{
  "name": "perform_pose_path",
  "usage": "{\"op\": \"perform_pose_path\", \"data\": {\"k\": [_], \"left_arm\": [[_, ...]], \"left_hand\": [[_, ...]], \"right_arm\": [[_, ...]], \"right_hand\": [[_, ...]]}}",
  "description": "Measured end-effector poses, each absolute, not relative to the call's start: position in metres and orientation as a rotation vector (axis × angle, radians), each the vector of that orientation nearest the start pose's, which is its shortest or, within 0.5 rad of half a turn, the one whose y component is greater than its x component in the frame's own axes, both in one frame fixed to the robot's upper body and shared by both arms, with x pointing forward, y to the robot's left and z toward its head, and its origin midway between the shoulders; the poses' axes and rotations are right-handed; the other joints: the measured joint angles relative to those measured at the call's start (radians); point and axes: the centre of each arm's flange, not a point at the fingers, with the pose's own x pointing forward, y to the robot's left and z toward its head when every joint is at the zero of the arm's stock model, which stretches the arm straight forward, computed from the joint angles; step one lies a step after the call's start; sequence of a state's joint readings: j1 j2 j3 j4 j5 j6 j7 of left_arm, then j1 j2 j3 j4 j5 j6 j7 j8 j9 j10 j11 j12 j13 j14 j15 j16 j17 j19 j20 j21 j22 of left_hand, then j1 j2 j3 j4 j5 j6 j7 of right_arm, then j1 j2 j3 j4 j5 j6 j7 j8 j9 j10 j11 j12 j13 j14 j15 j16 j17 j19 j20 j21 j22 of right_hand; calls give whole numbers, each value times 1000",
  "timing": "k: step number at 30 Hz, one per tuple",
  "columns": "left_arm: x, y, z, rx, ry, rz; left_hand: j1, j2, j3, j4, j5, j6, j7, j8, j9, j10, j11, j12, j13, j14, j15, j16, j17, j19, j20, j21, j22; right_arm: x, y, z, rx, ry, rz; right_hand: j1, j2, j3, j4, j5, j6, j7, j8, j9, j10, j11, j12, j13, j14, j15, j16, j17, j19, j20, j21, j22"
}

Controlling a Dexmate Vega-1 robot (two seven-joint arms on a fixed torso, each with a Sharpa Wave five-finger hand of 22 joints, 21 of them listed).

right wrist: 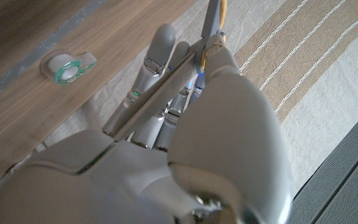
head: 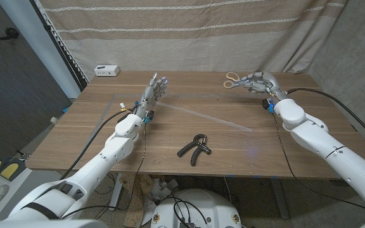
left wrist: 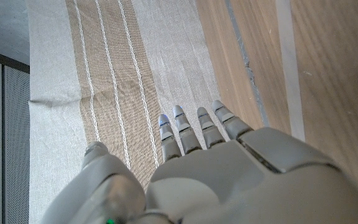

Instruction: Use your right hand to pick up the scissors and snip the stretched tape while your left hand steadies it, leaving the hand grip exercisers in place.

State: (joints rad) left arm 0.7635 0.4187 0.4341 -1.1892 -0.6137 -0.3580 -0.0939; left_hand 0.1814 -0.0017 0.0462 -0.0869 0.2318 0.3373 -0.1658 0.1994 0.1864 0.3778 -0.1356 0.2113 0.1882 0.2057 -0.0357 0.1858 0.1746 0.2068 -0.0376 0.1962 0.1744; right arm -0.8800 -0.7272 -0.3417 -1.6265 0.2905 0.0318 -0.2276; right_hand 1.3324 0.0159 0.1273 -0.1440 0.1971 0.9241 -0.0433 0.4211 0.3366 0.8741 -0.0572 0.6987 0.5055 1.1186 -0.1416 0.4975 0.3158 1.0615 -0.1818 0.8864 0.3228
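A clear strip of tape (head: 201,116) stretches across the table from near my left hand (head: 154,90) toward the right. That hand stands at the strip's left end with fingers straight and together, holding nothing; the left wrist view shows its fingers (left wrist: 197,130) reaching toward the striped curtain. At the table's far right my right hand (head: 256,82) holds the scissors (head: 232,79), their pale yellow handles pointing left. In the right wrist view the scissors (right wrist: 211,28) lie along the curled fingers (right wrist: 160,56). One black hand grip exerciser (head: 194,145) lies near the front middle.
A green tape roll (right wrist: 70,67) sits on the wood in the right wrist view. A white box (head: 106,69) rests at the table's far left corner. A striped curtain (head: 201,31) hangs behind. Grey tape lines (left wrist: 288,62) mark the tabletop (head: 233,158).
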Motion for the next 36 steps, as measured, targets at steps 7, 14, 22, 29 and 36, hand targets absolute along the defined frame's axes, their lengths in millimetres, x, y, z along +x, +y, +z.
{"op": "perform_pose_path", "data": {"k": [7,14,22,29,36], "left_arm": [[667,242,-24,-31,-624,-299],[668,242,-21,-27,-625,-302],[667,242,-18,-17,-630,-306],[668,243,-17,-11,-643,-308],[667,244,-14,6,-655,-316]], "left_hand": [[-1,1,0,0,0,0,0,0,0,0,0,0,0,0,0,0,0,0,0,0,0],[-1,1,0,0,0,0,0,0,0,0,0,0,0,0,0,0,0,0,0,0,0],[-1,1,0,0,0,8,-8,0,0,0,0,0,0,5,-5,0,-2,0,0,0,0],[-1,1,0,0,0,54,6,14,2,5,-6,0,0,5,-5,0,-3,0,0,0,0],[-1,1,-2,-6,0,79,7,21,2,12,-13,0,0,5,-5,0,-2,0,0,0,0]], "right_arm": [[606,-318,39,-419,-636,-15],[606,-319,42,-409,-630,14],[607,-319,45,-393,-613,57],[609,-320,48,-378,-597,89],[612,-320,48,-356,-574,125]], "right_hand": [[4,-4,-5,-2,0,19,2,-8,-12,0,0,0,-1,3,-3,0,-7,0,0,9,0],[9,-9,-7,-1,0,10,11,-28,-27,-5,5,-4,2,3,-3,0,-10,0,0,25,0],[9,-9,-10,1,0,10,11,-39,-35,-10,10,-4,2,3,-3,-1,-14,2,2,31,-3],[15,-3,-11,0,0,5,17,-48,-40,-10,10,-4,2,3,-3,-2,-18,2,2,39,-3],[18,-5,-12,0,-1,-5,18,-50,-44,-10,10,-4,2,3,-3,-7,-19,2,2,47,-3]]}}
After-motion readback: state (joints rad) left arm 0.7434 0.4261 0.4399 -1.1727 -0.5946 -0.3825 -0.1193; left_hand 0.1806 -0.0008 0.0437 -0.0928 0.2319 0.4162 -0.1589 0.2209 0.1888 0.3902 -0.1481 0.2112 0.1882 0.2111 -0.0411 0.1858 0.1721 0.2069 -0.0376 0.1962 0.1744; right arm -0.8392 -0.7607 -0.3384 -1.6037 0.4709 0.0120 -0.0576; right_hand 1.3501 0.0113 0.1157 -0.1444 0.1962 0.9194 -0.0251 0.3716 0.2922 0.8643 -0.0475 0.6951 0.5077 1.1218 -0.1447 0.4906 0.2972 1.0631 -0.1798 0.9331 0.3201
